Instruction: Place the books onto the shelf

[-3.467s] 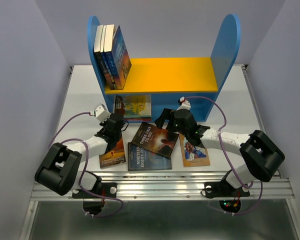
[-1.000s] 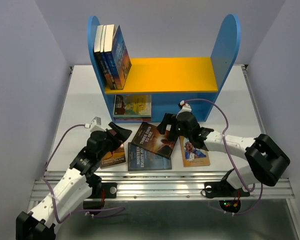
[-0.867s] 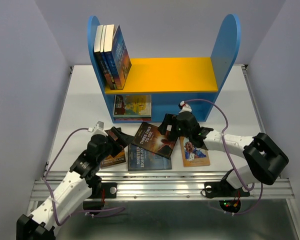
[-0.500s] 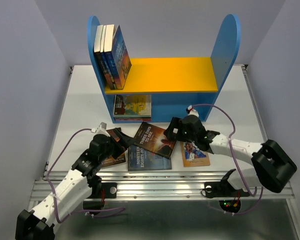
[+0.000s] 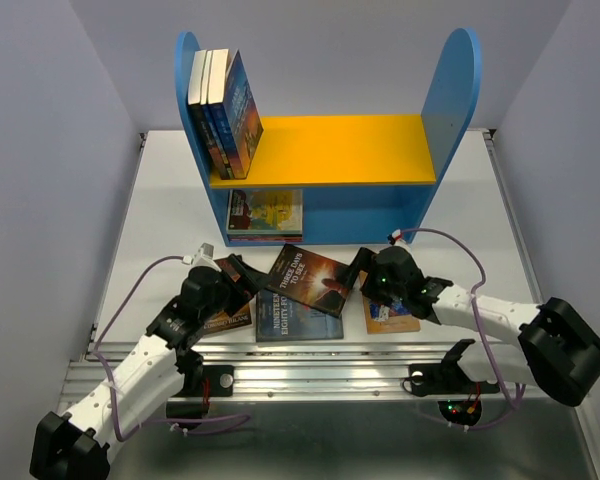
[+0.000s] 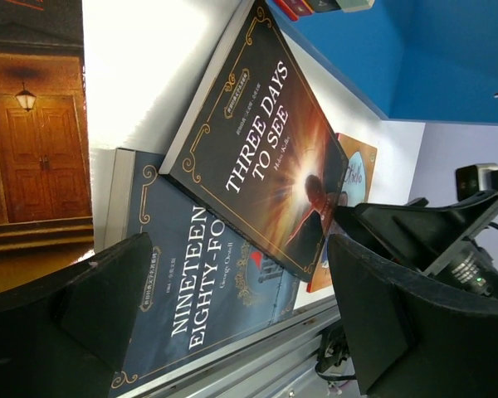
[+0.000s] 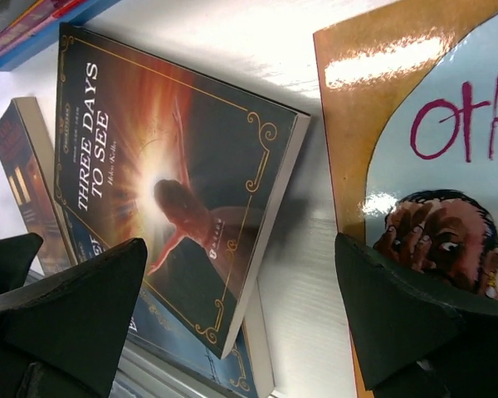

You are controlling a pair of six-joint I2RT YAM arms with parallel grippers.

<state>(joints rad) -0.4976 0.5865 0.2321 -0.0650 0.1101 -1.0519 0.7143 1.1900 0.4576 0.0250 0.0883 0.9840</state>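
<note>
Flanked by both tools: the Three Days to See paperback (image 5: pixel 310 281), face-up on the bench (image 5: pixel 160 200) before the shelf (image 5: pixel 320 150), overlapping Nineteen Eighty-Four (image 5: pixel 298 322). Probably light, bendy and glossy (slippery under pads); best pinched at its raised, overhanging edge. Long axis roughly left-to-right, title end toward the left tool (image 5: pixel 242 275). Left tool and right tool (image 5: pixel 363 272) both spread wide, holding nothing.

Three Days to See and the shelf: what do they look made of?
Three Days to See: paper, soft card cover with slight sheen; pale page edges show. The shelf: likely painted wood or board; flat, even blue and yellow panels.
</note>
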